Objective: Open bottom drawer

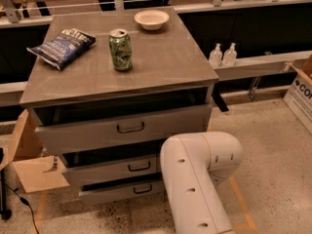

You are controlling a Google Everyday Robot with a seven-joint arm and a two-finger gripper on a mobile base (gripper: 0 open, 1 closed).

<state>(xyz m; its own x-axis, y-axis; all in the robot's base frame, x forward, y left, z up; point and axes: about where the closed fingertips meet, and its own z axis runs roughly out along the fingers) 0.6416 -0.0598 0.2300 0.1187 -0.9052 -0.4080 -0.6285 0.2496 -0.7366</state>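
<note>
The bottom drawer [114,192] is the lowest and shallowest grey front of the cabinet, with a small black loop handle [142,189]. It stands slightly out, with a dark gap above it. The middle drawer [112,169] and the tall top drawer [122,129] also stand partly out. My white arm [197,179] rises from the bottom edge, right of the lower drawers, and covers their right ends. My gripper is out of view.
On the cabinet top [161,57] are a green can [120,49], a blue chip bag [62,47] and a white bowl [151,19]. A cardboard box [34,169] stands at the left, another [300,94] at the right. Two bottles [222,55] stand on a ledge.
</note>
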